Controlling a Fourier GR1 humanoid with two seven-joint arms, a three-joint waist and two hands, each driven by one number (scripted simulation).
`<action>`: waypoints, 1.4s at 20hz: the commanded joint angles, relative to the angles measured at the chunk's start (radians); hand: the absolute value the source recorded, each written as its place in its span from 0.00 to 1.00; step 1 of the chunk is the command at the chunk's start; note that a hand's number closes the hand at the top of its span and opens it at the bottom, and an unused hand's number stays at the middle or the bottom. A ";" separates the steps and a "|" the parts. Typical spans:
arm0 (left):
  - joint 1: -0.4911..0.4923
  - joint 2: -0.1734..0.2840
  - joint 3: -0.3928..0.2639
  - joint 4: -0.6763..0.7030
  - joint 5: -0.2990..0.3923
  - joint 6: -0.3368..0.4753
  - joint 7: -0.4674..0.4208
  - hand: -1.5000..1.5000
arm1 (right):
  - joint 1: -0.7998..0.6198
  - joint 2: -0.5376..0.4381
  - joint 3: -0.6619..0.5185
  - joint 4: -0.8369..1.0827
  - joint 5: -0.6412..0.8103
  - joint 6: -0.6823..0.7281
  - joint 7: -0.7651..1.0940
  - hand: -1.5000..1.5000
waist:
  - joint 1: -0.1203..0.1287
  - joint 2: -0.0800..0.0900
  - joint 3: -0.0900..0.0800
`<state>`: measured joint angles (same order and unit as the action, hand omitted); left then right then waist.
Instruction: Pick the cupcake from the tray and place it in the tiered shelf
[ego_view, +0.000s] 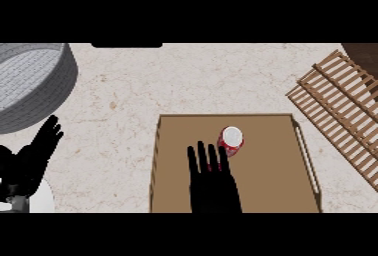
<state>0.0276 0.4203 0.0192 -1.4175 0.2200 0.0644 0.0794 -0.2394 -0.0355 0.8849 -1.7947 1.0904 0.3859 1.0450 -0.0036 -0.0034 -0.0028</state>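
Where tray (170, 165) sits — beige counter (192, 80)

You have open counter (140, 95) between the tray (273, 170) and the grey basket (33, 82) at far left. The slatted tiered shelf (343, 107) blocks the right side, just beside the tray's raised rim. Inside the tray, only the cupcake (231, 140) stands in your way.

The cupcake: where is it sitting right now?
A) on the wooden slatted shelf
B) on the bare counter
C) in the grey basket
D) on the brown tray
D: the cupcake stands on the brown tray, just beyond the right hand, whose fingers are straight.
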 joint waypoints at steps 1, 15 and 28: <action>-0.028 -0.017 -0.002 0.044 -0.019 0.003 -0.015 0.50 | -0.065 0.034 -0.016 0.001 -0.049 0.195 0.185 0.00 | 0.004 0.003 0.001; -0.029 -0.008 0.062 0.045 -0.007 -0.061 -0.012 0.50 | -0.038 0.000 -0.188 0.132 0.054 0.162 -0.035 0.00 | 0.004 0.003 0.003; -0.040 -0.074 0.065 -0.043 -0.094 -0.039 0.074 0.50 | -0.007 0.035 -0.226 0.236 0.115 0.105 -0.145 0.00 | 0.005 0.003 0.003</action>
<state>0.0188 0.3725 0.1002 -1.4220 0.1591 -0.0119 0.0952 -0.2787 -0.0152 0.6468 -1.5867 1.2119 0.4895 0.8690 0.0035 -0.0078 -0.0032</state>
